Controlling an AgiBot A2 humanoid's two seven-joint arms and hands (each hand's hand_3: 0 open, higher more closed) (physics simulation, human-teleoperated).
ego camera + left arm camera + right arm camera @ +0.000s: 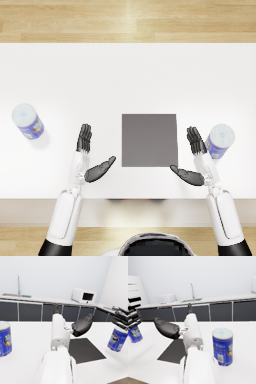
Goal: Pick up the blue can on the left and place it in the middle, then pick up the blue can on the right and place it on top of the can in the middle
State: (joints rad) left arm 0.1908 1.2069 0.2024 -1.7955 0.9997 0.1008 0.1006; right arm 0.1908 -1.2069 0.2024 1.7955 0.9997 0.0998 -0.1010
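One blue can stands upright at the far left of the white table; it shows again as the left can in the left wrist view. A second blue can stands at the right, close beside my right hand, and appears large as the right can in the right wrist view. A dark grey square mat lies in the middle between the hands. My left hand hovers open well to the right of the left can, holding nothing. The right hand is open too.
In the wrist views a kitchen counter with a sink and a white microwave runs behind the table. The table's near edge lies just below both hands.
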